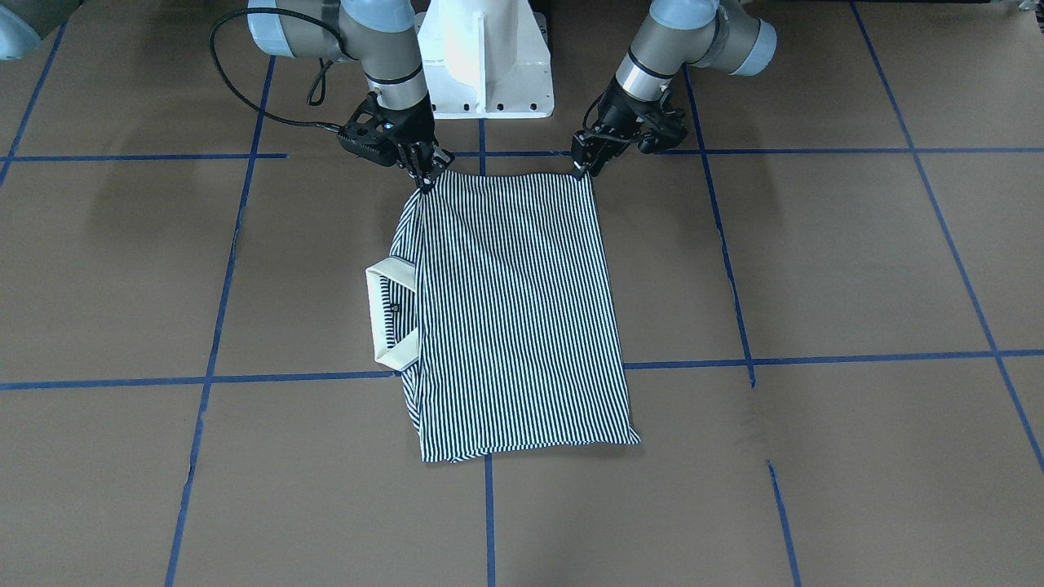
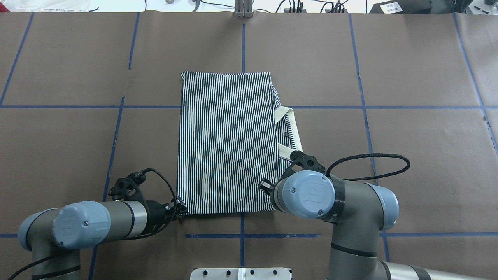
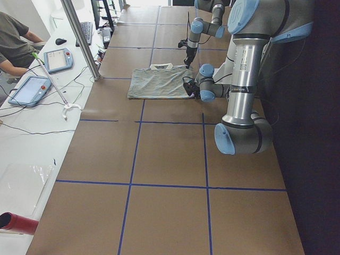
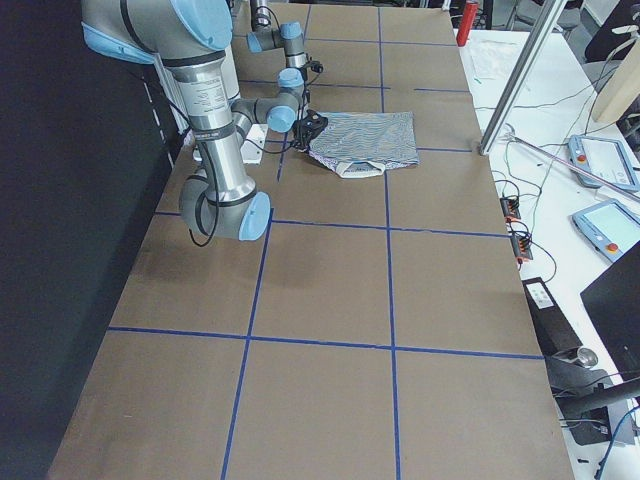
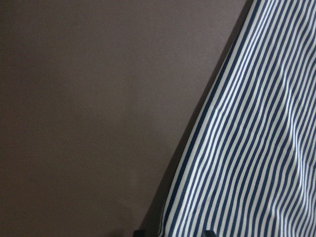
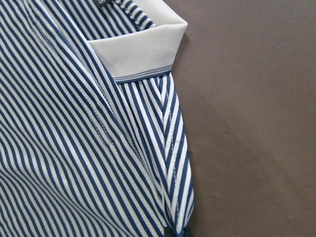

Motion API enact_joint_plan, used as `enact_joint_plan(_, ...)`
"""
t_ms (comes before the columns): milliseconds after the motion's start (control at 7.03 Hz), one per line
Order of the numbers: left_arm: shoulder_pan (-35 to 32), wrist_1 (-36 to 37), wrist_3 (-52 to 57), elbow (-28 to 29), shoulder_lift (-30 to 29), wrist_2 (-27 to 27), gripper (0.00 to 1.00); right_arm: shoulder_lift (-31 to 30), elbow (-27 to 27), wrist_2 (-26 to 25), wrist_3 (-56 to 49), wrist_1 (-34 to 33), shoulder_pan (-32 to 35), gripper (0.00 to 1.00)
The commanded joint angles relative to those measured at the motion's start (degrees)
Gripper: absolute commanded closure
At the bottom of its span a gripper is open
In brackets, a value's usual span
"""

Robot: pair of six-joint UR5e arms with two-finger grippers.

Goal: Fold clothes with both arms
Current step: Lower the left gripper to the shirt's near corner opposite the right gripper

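Brown paper (image 1: 816, 269), crossed by blue tape lines (image 1: 816, 357), is spread around the white pedestal base (image 1: 485, 65); nearest the base, just in front of it, both black grippers are set low at the paper, one to each side of the base; the right gripper (image 1: 426, 174), on the base's right, is closed on a near corner of the striped polo shirt (image 1: 514, 310), a small peak of cloth being pinched at its tip in the right wrist view; the left gripper (image 1: 584, 167), on the base's left, is set at the other near corner, and in the left wrist view its fingertips (image 5: 209, 233) are seen apart, with the shirt's edge lying flat between them, so nothing is judged to be clamped there; the shirt is laid flat directly in front of the base, folded into a long rectangle that runs away from it, its near edge spanned between the two grippers; farther from the base, the cream collar (image 1: 383, 314) is seen sticking out from under the folded layer on the base's right side, and a small dark button (image 1: 394, 308) is shown inside it; farthest from the base, beyond the paper's far edge, a white bench (image 3: 26, 133) is seen, on which two tablets (image 3: 57, 59) are laid and at which a person (image 3: 11, 40) is seated.
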Motion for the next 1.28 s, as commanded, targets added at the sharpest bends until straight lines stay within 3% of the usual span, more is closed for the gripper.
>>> enact_joint_plan(0, 0.1, 0.1, 0.0, 0.1, 0.2, 0.0, 1.00, -0.1, 0.0, -0.1, 0.0, 0.0, -0.1, 1.00)
enact_joint_plan(284, 0.1, 0.1, 0.0, -0.3, 0.2, 0.0, 1.00, -0.2, 0.1, -0.1, 0.1, 0.0, -0.3, 1.00)
enact_joint_plan(569, -0.2, 0.2, -0.1, -4.7, 0.6, 0.0, 1.00, -0.5, 1.7, -0.2, 0.5, -0.1, -1.3, 1.00)
enact_joint_plan(853, 0.0, 12.7, 0.0, -17.4, -0.8, -0.9, 1.00, -3.3, 12.1, -0.7, 4.2, -4.5, -1.5, 1.00)
enact_joint_plan(1138, -11.2, 21.1, 2.2, -15.1, -11.0, -7.8, 1.00, -1.6, 10.9, 0.3, 3.5, -5.0, 6.5, 1.00)
